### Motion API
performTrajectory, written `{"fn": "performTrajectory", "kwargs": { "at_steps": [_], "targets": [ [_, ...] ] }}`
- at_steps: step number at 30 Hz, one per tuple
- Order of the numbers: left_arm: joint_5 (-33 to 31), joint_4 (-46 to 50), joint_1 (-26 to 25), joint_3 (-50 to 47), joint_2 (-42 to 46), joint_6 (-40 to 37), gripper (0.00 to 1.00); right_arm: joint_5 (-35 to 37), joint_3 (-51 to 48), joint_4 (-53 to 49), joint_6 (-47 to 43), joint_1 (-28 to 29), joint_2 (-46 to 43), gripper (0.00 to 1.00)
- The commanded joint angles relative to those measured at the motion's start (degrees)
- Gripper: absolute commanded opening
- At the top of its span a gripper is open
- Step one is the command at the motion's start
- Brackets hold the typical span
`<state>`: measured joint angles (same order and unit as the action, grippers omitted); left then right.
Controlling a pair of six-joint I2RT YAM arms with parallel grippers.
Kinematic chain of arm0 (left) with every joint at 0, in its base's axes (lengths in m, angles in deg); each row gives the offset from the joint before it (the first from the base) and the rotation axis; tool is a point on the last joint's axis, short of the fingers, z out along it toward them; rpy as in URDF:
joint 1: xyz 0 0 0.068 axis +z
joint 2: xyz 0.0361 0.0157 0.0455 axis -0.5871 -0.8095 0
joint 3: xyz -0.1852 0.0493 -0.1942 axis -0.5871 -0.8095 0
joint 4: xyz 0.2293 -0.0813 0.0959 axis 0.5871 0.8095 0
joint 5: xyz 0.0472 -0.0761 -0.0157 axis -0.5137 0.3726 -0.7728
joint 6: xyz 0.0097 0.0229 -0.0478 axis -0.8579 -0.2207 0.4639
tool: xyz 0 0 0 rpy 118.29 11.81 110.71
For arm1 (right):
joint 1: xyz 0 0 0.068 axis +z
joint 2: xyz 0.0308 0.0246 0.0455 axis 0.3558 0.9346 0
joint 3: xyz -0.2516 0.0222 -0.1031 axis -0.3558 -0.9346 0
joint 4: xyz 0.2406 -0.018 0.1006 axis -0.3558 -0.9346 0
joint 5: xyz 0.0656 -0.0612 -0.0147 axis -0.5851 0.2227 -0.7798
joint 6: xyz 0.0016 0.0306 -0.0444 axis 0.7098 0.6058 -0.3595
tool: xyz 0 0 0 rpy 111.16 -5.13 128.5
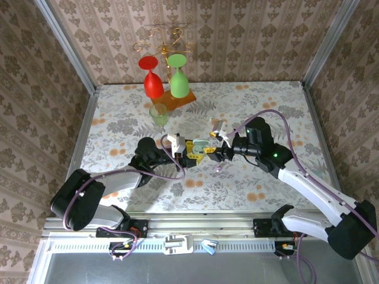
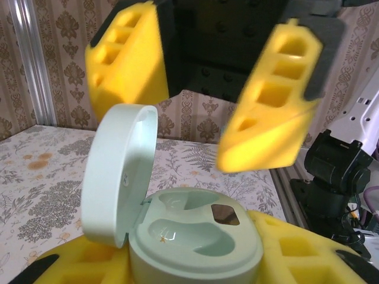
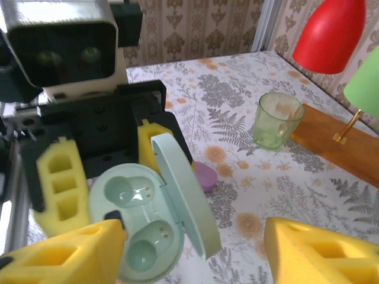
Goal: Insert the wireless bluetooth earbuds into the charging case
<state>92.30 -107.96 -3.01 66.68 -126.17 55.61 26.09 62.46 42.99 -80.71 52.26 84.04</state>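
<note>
Left gripper (image 1: 189, 151) pinches the open mint charging case (image 3: 139, 219) mid-table (image 1: 266, 106). Right gripper (image 3: 192, 236) hangs spread just over it. Lilac earbud (image 1: 218, 168) lies loose, toward the near edge from those right jaws.

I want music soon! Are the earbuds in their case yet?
Done: the mint case is open, lid up. In hand: the left gripper clamps it; the right gripper hangs open above. Left: the wells hold no buds, and a small purple piece lies on the table.
</note>
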Motion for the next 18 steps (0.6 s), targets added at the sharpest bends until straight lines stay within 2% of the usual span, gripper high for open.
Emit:
{"fn": "performTrajectory", "kwargs": {
  "at_steps": [1, 5, 9, 11, 14, 18],
  "targets": [
    [-0.56, -3.64, 0.85, -0.73, -0.62, 0.89, 0.27, -0.20, -2.20, 3.03, 3.06, -0.04, -4.10, 0.74],
    [-0.67, -7.30, 2.36, -1.26, -1.41, 2.41, 0.27, 5.26, -6.47, 8.61, 10.51, -1.26, -8.45, 0.87],
    [-0.96, -12.38, 4.27, -1.61, -2.57, 4.85, 0.27, 20.69, -9.98, 9.06, 23.14, -3.29, -11.21, 0.92],
    [-1.02, -13.06, 4.68, -1.24, -3.02, 5.39, 0.27, 24.98, -11.89, 8.40, 28.65, -4.75, -11.75, 0.92],
    [-1.06, -13.14, 4.77, -0.92, -3.05, 4.88, 0.27, 27.83, -14.62, 6.46, 37.17, -7.51, -11.85, 0.90],
    [-1.89, -13.13, 4.86, -0.73, -3.09, 4.32, 0.27, 26.52, -16.75, 3.00, 44.73, -11.28, -10.09, 0.89]
  ]
}}
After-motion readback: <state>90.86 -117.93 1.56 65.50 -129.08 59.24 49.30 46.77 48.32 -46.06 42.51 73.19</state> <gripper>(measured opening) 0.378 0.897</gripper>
